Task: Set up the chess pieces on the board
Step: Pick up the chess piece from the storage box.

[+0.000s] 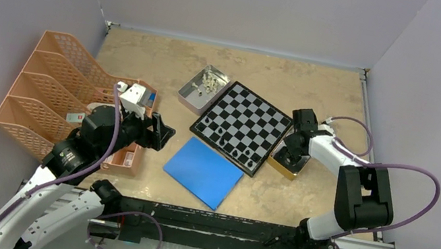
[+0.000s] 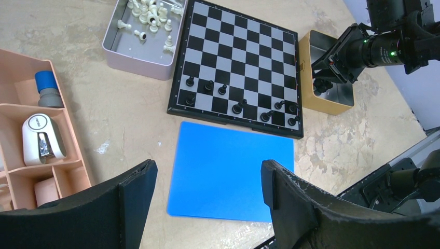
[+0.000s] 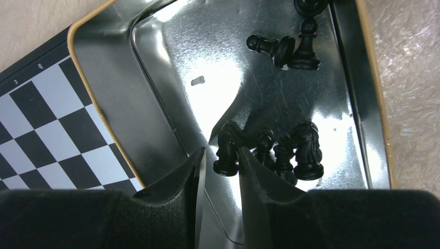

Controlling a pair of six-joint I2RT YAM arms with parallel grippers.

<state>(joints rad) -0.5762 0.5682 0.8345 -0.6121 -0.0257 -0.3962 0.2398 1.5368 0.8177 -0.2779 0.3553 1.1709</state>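
The board (image 1: 241, 127) lies mid-table, with several black chess pieces (image 2: 238, 108) on its two near rows. More black pieces (image 3: 306, 150) are in a gold-rimmed tin (image 3: 98, 98) at the board's right edge. My right gripper (image 3: 221, 153) is down in that tin (image 1: 284, 163). Its jaws stand a narrow gap apart around one black piece (image 3: 227, 148), which touches the right finger, with a slit left at the left finger. Cream pieces (image 2: 150, 15) lie in a grey tin (image 2: 124, 49) at the board's far left. My left gripper (image 2: 207, 171) is open and empty in the air to the left of the blue sheet.
A blue sheet (image 1: 202, 171) lies just in front of the board. Orange file racks (image 1: 53, 88) and a compartment tray (image 2: 15, 104) with a white stapler (image 2: 41, 137) stand at the left. Grey walls close in the table.
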